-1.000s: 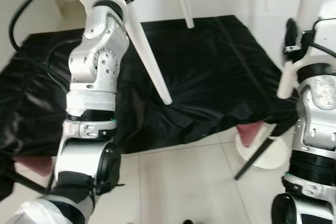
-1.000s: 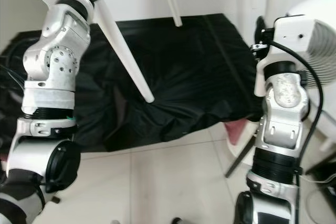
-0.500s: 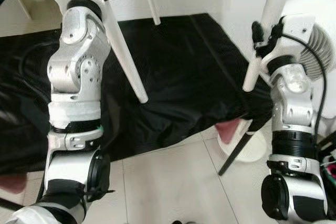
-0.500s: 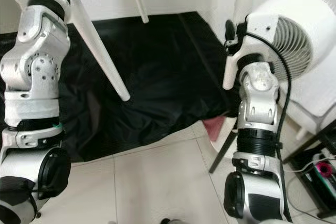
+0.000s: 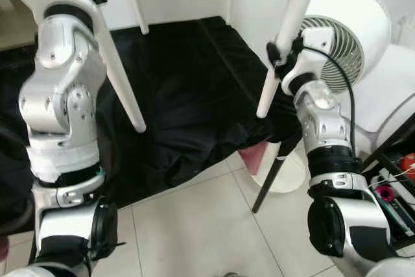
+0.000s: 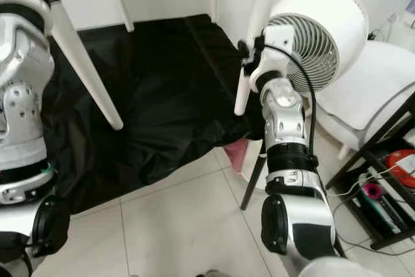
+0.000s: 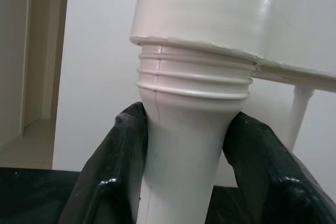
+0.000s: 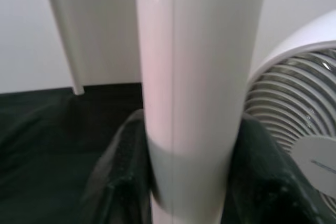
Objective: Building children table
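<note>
1. While the children's table (image 7: 210, 19) is held up off the floor with its legs pointing down, each arm grips one white leg: the left gripper (image 7: 181, 145) is pinched around the left leg (image 5: 120, 79) just under the ribbed collar where it meets the tabletop's underside, and the right gripper (image 8: 194, 182) is clamped around the smooth shaft of the right leg (image 5: 285, 37).
2. In both wrist views the black fingers (image 7: 113, 171) press against the leg on either side, so the jaws are closed on the legs rather than spread.
3. A third leg (image 5: 136, 4) hangs further back, near the white wall.
4. The table looks like moulded plastic, so I judge it light and stiff, but the glossy tapered legs are probably slippery; a hold high up near the threaded collar, where the leg is thickest, seems safer than one on the narrowing shaft.
5. Because the legs appear to screw in, twisting loads could loosen them, so carrying it level seems wise.
6. Below the table lies a crumpled black sheet (image 5: 188, 115) over a work table on the tiled floor (image 5: 194, 225).
7. Just beside the right arm stands a white fan (image 5: 347, 37), near enough to be knocked.
</note>
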